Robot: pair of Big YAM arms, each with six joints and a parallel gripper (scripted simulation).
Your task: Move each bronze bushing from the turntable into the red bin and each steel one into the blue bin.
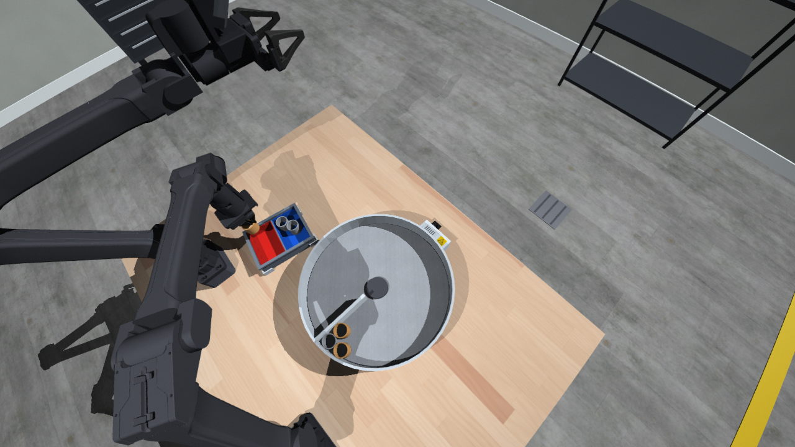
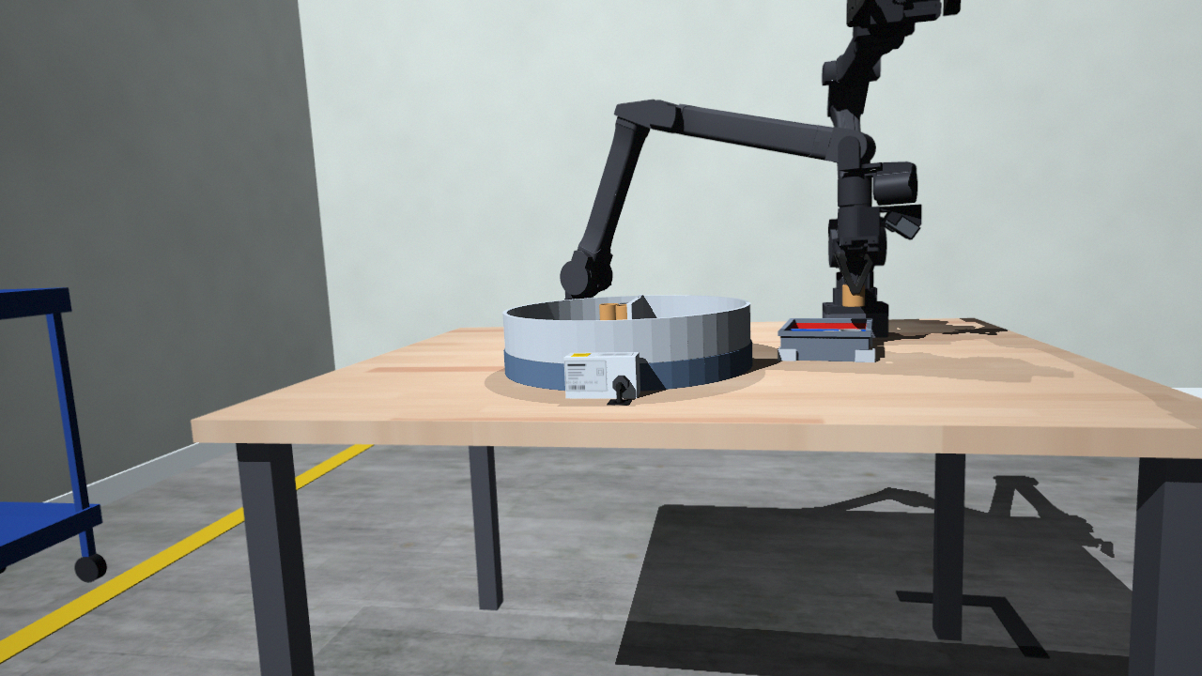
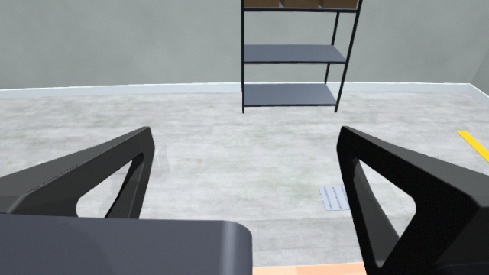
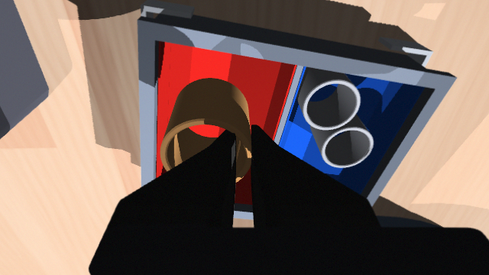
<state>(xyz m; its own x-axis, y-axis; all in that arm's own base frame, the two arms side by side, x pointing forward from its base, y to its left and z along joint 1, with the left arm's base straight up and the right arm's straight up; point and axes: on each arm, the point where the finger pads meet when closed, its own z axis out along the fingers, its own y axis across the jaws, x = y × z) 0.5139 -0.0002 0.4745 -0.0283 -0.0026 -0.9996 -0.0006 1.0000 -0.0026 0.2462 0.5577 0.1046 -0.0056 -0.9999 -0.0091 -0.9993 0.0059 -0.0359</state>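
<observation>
- Upper left of the top view: left tool [image 1: 291,37] [image 3: 245,131], fingers apart.
- Left of centre: right tool [image 1: 251,221] [image 2: 855,285] [image 4: 243,134] clamped on a bronze bushing's [image 1: 253,228] [image 2: 853,296] [image 4: 214,97] wall, above the red bin [image 1: 269,248] [image 4: 208,57].

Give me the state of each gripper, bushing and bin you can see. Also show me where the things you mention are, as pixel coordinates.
Left gripper [image 1: 290,51] [image 3: 245,127]: open
Right gripper [image 1: 251,223] [image 2: 855,289] [image 4: 243,130]: shut on a bronze bushing's wall
Held bronze bushing [image 1: 254,228] [image 2: 853,296] [image 4: 212,99]: raised
Turntable bushings [image 1: 341,350] [image 2: 607,312]: two bronze, one steel, upright
Red bin [image 1: 269,248] [image 4: 210,57]: no bushing inside
Blue bin [image 1: 297,239] [image 4: 296,139]: two steel bushings
</observation>
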